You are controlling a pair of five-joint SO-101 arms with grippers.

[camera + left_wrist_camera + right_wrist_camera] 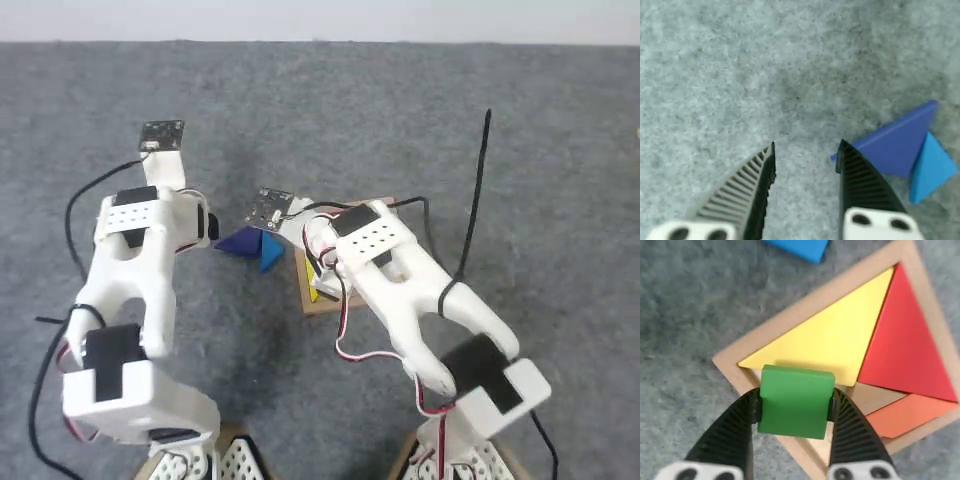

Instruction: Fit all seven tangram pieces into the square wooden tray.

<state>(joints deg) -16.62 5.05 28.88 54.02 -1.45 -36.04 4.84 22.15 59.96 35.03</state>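
right gripper (795, 397) fingers pinching a green square (796, 410) over the wooden tray (732, 362), left gripper (806, 155) fingers spread beside a dark blue triangle (897, 142) on the table (740, 75)

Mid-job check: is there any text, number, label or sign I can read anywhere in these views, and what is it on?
None readable. The green piece, yellow triangle, red triangle, dark blue triangle and wooden tray are plain. Any marks on the circuit board are too small to read.
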